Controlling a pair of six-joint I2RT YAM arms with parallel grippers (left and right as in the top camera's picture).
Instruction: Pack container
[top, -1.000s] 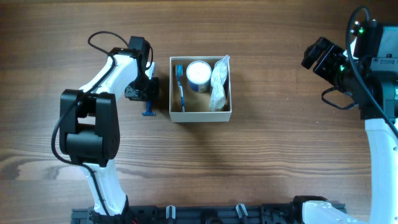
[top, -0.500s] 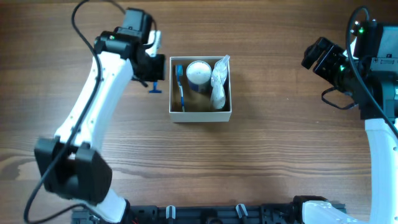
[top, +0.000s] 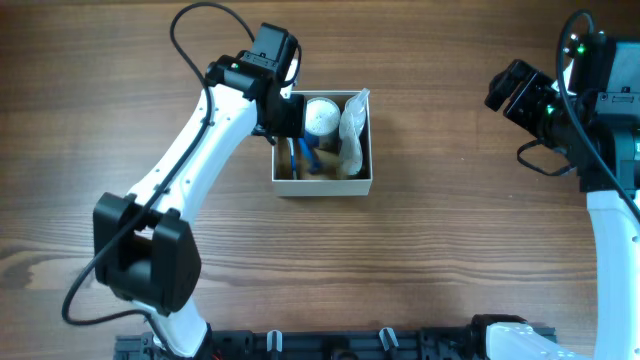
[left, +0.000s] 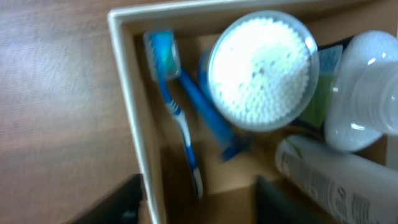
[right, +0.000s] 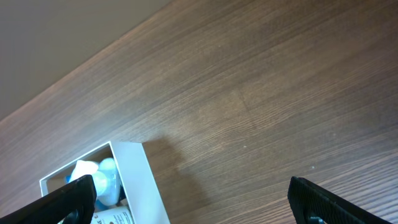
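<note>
Left gripper (top: 286, 118) is shown directly above one corner of the container (top: 322, 188), its fingers spread wide with nothing held between them. Half a second earlier a small blue-handled item (left: 208, 115) was carried outside the container wall; it is now seen lying on the tan floor just below the gripper, between the toothbrush (left: 177, 118) and the round jar (left: 261, 71), its far end beside the toothbrush's head. The release is therefore judged complete and one more article is counted as packed. No loose toiletry is seen on the table (top: 450, 250), so the packing is judged close to finished. The right gripper (top: 503, 88) is held well apart from the container, fingers likewise parted and empty, its pose unchanged.

Contents beneath the left gripper are counted as follows: one toothbrush, one blue-handled item, one round jar, one clear bottle (left: 367, 93) and one white tube (left: 323, 177), five in all. A green-labelled piece (left: 320, 106) is partly hidden beside the jar and cannot be identified. One container is present
</note>
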